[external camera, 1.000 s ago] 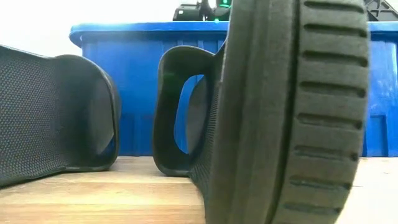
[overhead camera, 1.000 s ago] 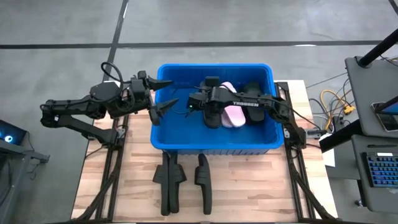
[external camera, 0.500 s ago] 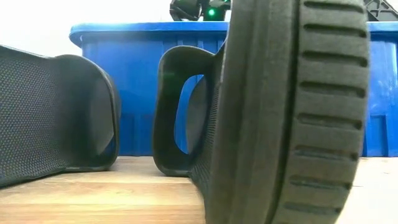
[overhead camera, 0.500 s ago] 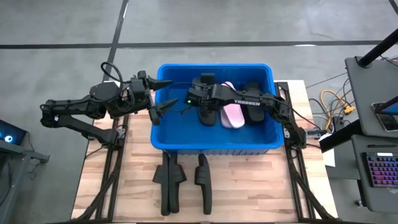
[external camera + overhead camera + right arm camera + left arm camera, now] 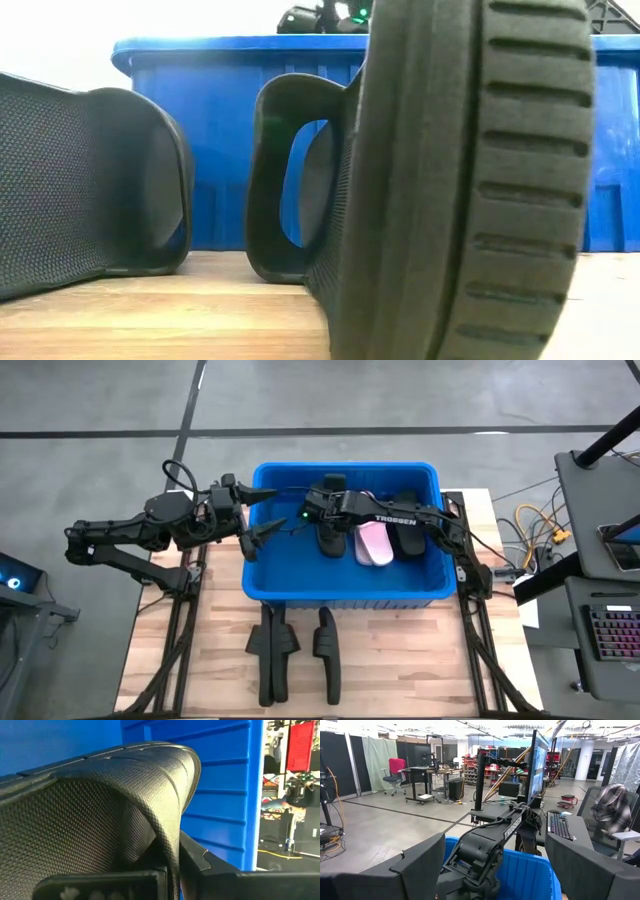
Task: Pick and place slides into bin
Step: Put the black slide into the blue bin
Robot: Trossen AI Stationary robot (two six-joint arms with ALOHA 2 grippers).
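Over the last second the right gripper (image 5: 322, 528), clenched on a black foam slide (image 5: 330, 536), has carried it leftward inside the bright blue ribbed plastic bin (image 5: 262, 582), uncovering the pale pink slides (image 5: 374, 544); release looks near. The left gripper (image 5: 262, 513) waits spread at the bin's left rim.

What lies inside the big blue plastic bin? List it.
Inside the big blue plastic bin: two pale pink foam slides, a black slide beside them, and another black slide pinched by the right tool. The arm covers parts.
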